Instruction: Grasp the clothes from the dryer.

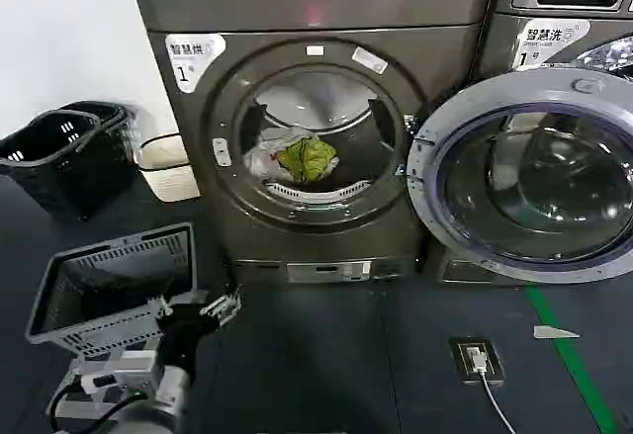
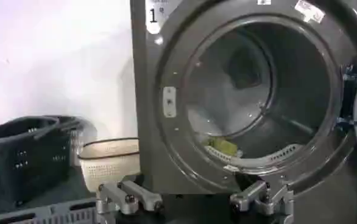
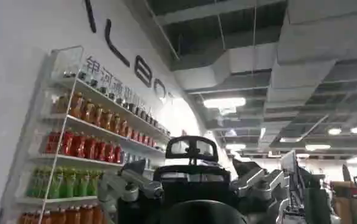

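One door [image 1: 529, 172] is hanging open right of frame, so the clothes [image 1: 297, 157] are sitting reachable, centre-frame in the dryer [image 1: 316, 128]. Left gripper [image 1: 210, 307], fingers spread, is waiting lower left; right gripper [image 3: 190, 182], spread too, is pointing elsewhere.

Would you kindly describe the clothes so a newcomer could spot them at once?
Find the large bronze-grey dryer labelled 1, its round glass door swung open. Low inside its drum lies a small bundle of yellow-green and pale white cloth, the only soft, bright thing amid bare metal.
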You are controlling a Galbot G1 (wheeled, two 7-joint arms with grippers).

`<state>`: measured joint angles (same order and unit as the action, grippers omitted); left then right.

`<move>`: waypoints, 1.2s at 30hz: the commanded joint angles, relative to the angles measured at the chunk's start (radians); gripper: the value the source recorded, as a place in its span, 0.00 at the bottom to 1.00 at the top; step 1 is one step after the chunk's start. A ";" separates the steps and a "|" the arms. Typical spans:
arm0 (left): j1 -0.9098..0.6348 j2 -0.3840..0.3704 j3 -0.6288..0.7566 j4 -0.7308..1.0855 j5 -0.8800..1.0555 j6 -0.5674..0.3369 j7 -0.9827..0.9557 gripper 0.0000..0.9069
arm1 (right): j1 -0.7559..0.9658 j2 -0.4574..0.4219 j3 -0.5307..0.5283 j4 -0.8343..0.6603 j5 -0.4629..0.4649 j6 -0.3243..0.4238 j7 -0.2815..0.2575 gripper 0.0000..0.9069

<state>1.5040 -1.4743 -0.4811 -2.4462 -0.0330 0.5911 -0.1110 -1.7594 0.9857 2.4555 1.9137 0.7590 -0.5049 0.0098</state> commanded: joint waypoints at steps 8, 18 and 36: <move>0.003 0.002 -0.001 -0.015 -0.004 0.003 0.003 1.00 | 0.002 0.004 -0.009 0.012 0.045 0.044 -0.015 1.00; 0.012 0.004 -0.001 -0.022 -0.004 0.002 0.003 1.00 | 0.001 0.006 -0.012 0.014 0.047 0.044 -0.017 1.00; 0.012 -0.002 0.002 -0.025 -0.005 0.002 0.007 1.00 | 0.003 0.008 -0.012 0.016 0.047 0.048 -0.028 1.00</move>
<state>1.5167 -1.4756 -0.4802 -2.4748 -0.0371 0.5932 -0.1050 -1.7561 0.9941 2.4427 1.9296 0.8054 -0.4579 -0.0183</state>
